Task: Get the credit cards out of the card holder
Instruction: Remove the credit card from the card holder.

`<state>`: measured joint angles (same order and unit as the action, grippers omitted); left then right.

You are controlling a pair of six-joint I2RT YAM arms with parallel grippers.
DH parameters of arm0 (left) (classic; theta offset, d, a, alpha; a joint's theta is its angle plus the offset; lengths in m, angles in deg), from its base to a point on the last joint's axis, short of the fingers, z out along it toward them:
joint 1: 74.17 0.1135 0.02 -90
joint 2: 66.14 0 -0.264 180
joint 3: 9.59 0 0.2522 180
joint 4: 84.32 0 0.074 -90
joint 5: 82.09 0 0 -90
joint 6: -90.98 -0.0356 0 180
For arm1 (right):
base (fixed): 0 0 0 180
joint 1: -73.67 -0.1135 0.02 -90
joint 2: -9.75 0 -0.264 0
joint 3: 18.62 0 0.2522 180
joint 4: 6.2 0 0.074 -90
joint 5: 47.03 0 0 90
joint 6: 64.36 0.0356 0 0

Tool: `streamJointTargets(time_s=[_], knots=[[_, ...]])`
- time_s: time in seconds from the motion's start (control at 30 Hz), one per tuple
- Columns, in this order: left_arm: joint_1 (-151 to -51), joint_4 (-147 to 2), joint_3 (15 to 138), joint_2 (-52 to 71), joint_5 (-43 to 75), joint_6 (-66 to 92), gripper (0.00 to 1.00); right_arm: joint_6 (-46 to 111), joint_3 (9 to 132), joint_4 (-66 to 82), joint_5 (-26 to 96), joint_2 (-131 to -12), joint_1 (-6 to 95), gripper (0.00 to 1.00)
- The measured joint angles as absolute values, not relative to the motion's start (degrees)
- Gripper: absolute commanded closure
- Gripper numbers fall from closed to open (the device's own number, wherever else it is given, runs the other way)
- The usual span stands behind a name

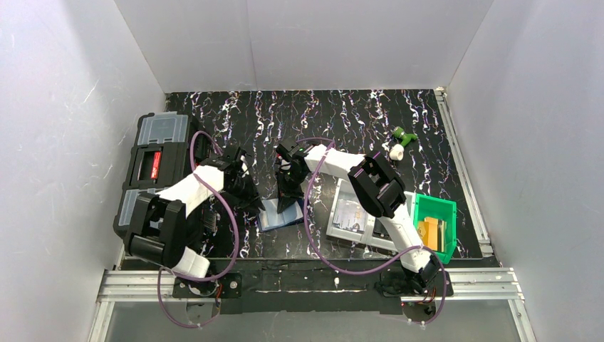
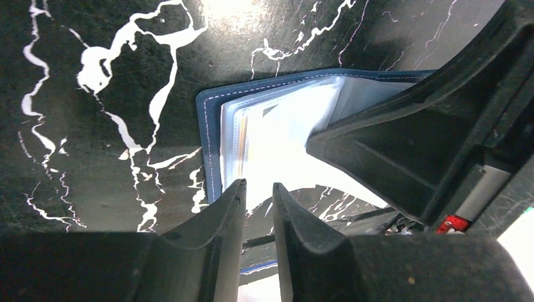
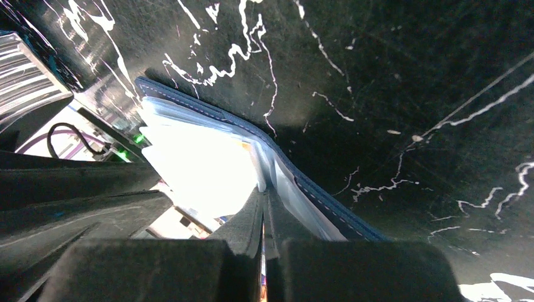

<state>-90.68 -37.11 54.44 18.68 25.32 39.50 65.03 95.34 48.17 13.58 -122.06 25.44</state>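
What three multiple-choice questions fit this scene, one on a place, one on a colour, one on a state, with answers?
1. Where is the card holder?
A in a drawer
B on the table, between the left gripper and the right gripper
C on a shelf

2. What colour is its cover?
A navy
B red
C tan

3. How is the right gripper?
A wide open
B out of view
C shut

Answers:
1 B, it lies open on the table with a gripper at each side.
2 A, a navy edge frames the clear sleeves.
3 C, its fingers meet with no gap.
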Motion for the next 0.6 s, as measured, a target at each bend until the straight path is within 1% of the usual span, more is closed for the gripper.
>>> streamJointTargets(time_s=[0.6], knots=[[-92.4,-40.2,54.5,23.7,26.0,39.5,0.79,65.0,95.0,47.7,12.8,-122.1,25.7,0.99]])
